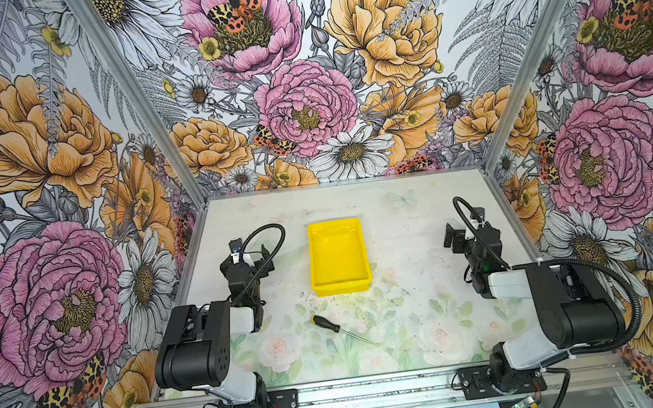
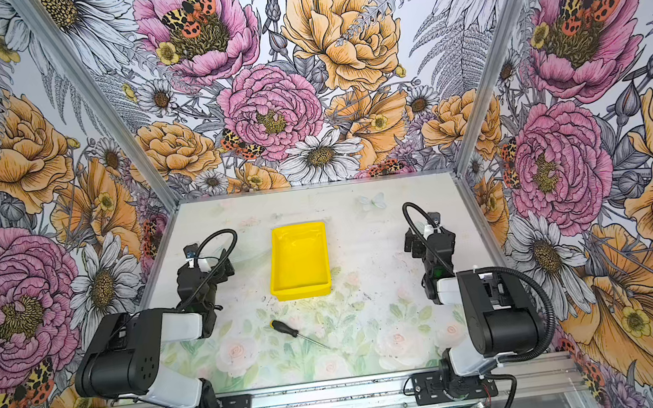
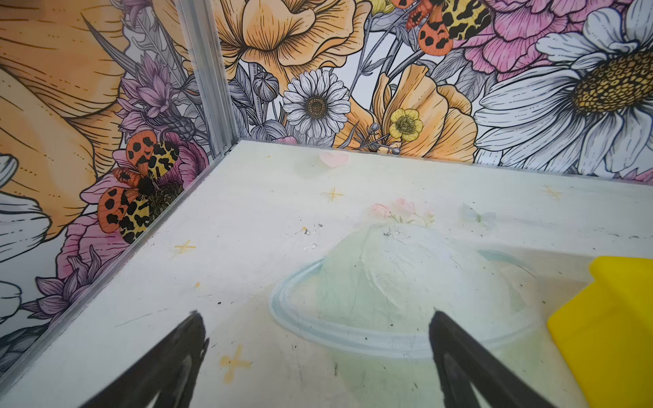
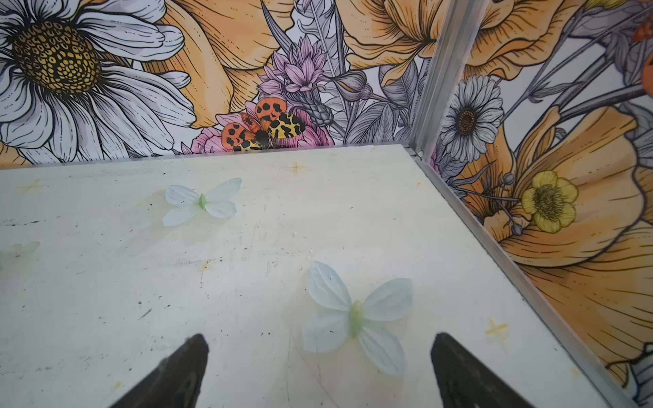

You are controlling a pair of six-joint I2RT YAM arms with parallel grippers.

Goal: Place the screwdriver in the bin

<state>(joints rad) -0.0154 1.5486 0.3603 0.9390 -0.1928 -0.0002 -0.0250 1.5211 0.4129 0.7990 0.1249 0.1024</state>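
- Black-handled screwdriver [image 1: 337, 329] flat on the tabletop [image 1: 402, 221], near the yellow bin [image 1: 342, 288], outside it.
- Left gripper [image 3: 314, 318] beside the bin, jaws wide, empty.
- Right gripper [image 4: 318, 339] well apart over bare tabletop, jaws wide, empty.

- Bin [image 1: 342, 287]: bright glossy yellow.
- Screwdriver [image 1: 326, 323]: black handle, yellow butt, silver shaft.
- Table [image 1: 405, 246]: whitish, with faded pink roses, green leaves and pale butterflies.
- Walls [image 1: 305, 103]: pink and orange blooms, white daisies, spotted orange-yellow moths.
- Left hand [image 3: 317, 314] and right hand [image 4: 318, 339]: black.
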